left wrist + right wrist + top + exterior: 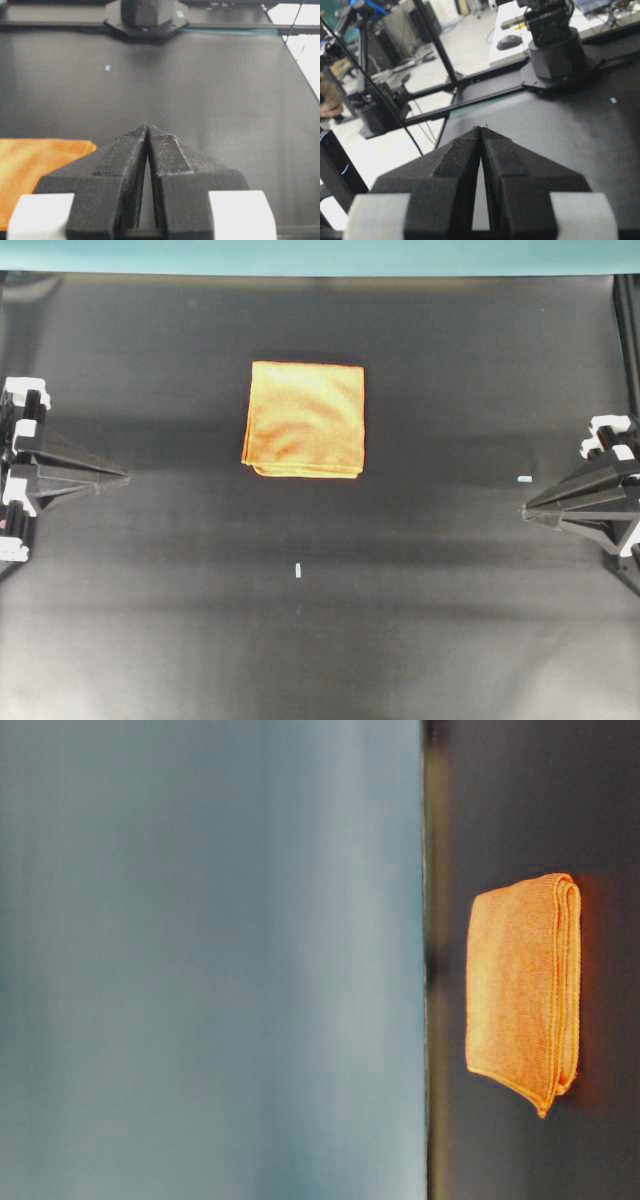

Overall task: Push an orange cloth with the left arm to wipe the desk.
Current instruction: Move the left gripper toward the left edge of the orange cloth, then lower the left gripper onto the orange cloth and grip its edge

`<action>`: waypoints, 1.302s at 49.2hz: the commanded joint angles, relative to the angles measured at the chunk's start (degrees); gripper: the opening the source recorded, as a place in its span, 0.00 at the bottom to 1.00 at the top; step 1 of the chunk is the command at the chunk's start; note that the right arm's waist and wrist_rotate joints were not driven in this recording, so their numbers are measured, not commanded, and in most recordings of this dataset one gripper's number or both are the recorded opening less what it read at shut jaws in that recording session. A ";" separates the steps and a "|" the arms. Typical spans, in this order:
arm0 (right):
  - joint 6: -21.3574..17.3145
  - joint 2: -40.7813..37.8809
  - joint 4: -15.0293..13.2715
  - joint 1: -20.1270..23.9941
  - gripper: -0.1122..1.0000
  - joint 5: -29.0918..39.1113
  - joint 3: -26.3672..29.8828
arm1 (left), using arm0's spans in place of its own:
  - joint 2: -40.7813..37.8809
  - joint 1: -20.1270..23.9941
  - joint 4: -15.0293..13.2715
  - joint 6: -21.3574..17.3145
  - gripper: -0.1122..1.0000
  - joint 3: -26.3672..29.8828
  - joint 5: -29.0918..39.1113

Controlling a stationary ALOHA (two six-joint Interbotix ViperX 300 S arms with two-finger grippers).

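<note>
The left tool [122, 477] is clenched on nothing, well apart from the cloth [305, 419], which lies flat on the tabletop [420, 620] beyond its tip. The cloth looks soft, light and layered, likely to bunch; I'd press down on its near edge rather than pinch. Far past the cloth, the right tool [527, 510] is likewise clenched, empty.

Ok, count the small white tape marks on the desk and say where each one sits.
2 show in the overhead view: one tape mark below the orange cloth near the desk's middle, another just above the right gripper tip. Others may hide under arms.
</note>
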State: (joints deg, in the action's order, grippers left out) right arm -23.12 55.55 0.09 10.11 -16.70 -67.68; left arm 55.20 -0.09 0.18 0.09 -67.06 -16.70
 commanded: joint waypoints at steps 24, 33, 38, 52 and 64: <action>-0.09 0.09 0.09 0.09 0.10 3.34 -1.05 | -25.14 13.36 2.37 0.09 0.10 3.43 -10.20; -0.09 0.70 0.09 0.09 0.10 3.25 -1.85 | -33.84 16.35 2.37 0.18 0.11 5.89 -16.08; 0.00 1.14 0.09 0.09 0.10 3.25 -2.11 | -38.41 17.84 2.37 0.18 0.13 7.73 -17.23; -0.09 1.67 0.09 0.00 0.10 3.25 -2.72 | -50.80 20.92 2.29 0.26 0.73 14.50 -17.67; 0.00 1.85 0.09 0.09 0.10 3.16 -3.16 | -63.54 23.20 2.37 0.26 0.82 21.36 -20.39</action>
State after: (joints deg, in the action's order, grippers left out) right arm -23.20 57.57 0.09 10.20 -13.10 -71.19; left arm -4.57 22.59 2.37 0.26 -48.96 -35.51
